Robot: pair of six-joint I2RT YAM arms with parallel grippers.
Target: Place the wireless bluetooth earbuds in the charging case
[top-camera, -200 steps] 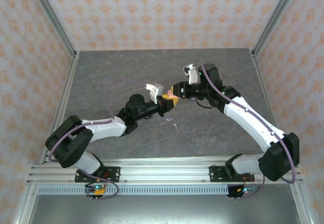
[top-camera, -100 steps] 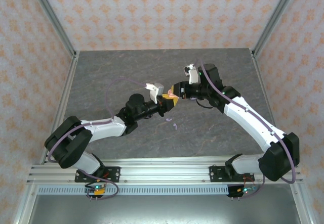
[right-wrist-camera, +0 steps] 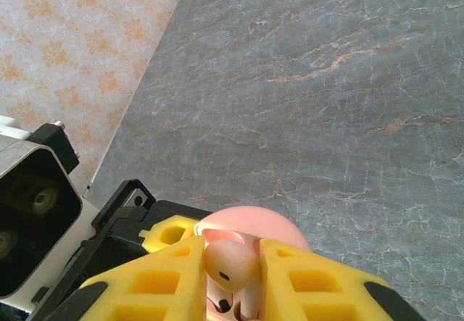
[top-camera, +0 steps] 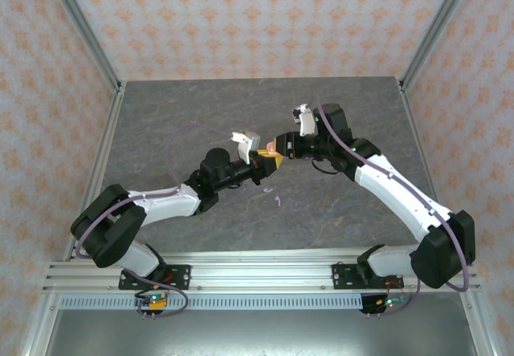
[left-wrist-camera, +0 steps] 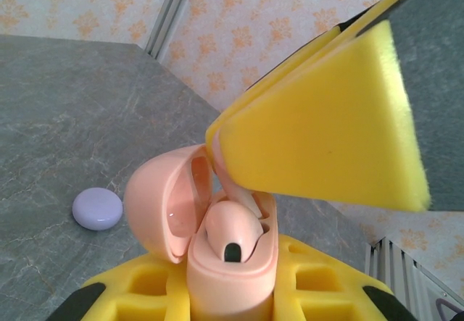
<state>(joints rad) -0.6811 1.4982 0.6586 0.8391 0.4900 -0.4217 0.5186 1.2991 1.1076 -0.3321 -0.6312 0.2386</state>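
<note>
Pink earbud (right-wrist-camera: 230,261) over grey veined table (right-wrist-camera: 326,82) (floral wallpaper (right-wrist-camera: 72,46) behind).

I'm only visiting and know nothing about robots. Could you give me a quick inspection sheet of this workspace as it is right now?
Surface: grey marbled table.
Job's things: pink charging case held up with its lid open, and one pink earbud seated inside it. A second pink earbud is at its mouth. The lilac case lies shut on the table. Two tiny lilac earbuds lie loose.
Clutter: nothing seen.
Grippers: left gripper is shut on the pink charging case; right gripper is pinching the second pink earbud.
Cables: a purple cable runs along each arm.
Surroundings: orange-patterned walls, metal frame.
</note>
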